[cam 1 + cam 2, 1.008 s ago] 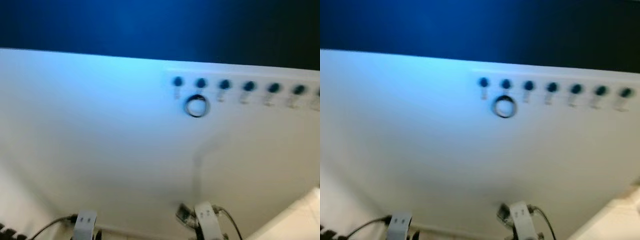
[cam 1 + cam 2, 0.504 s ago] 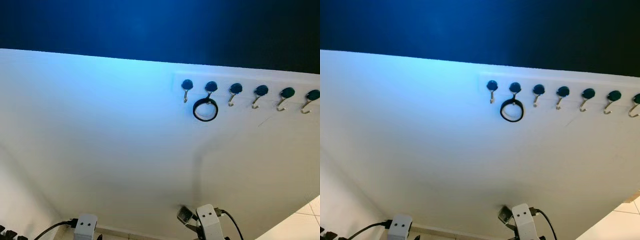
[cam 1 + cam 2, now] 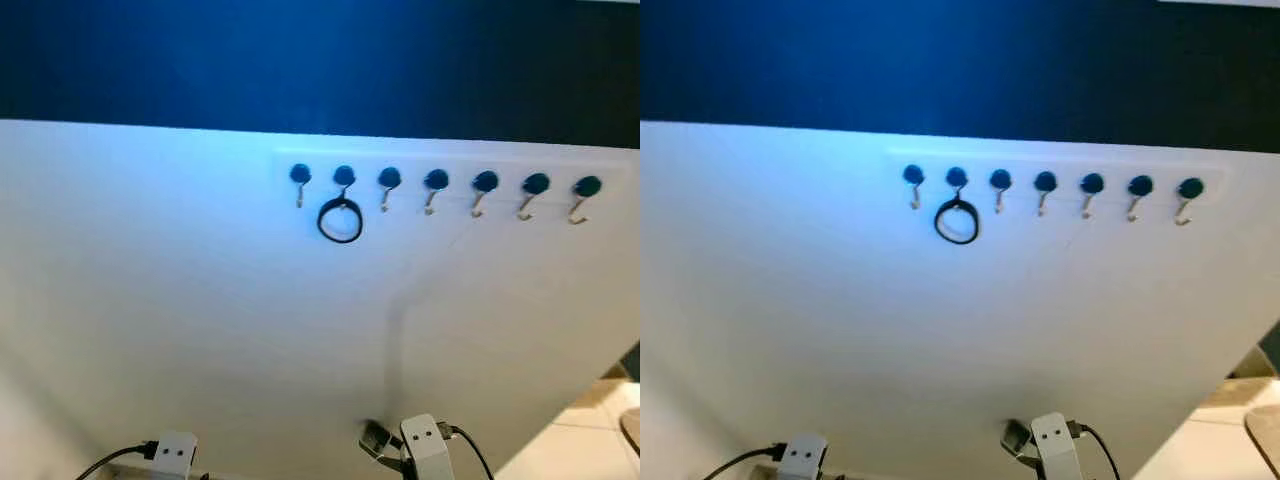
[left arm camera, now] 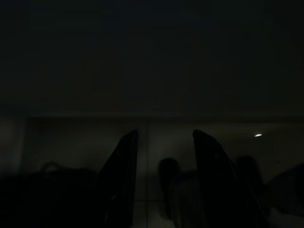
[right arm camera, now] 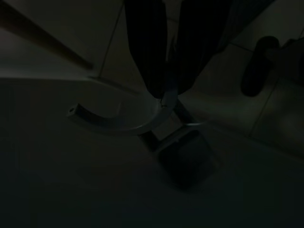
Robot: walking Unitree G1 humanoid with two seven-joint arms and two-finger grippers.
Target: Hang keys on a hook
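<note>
A row of several small hooks [image 3: 436, 186] with dark round caps runs along the white wall ahead. A black ring [image 3: 340, 220] hangs from the second hook from the left; the other hooks are bare. In the dark right wrist view my right gripper [image 5: 166, 92] is shut on a curved silver key ring [image 5: 118, 121], with a dark key fob [image 5: 187, 161] dangling below it. My right wrist [image 3: 425, 445] sits low, well under the hooks. The left gripper [image 4: 164, 137] is open with nothing between its fingers, and its wrist [image 3: 172, 455] is low at the left.
The wall's upper part [image 3: 320, 60] is dark blue above the white panel [image 3: 200, 300]. A strip of pale tiled floor [image 3: 575, 440] shows at the lower right. Cables trail from both wrists.
The whole picture has shifted, so the hook row now sits further left and is sharp instead of blurred. Both wrists stay low but have moved a short way.
</note>
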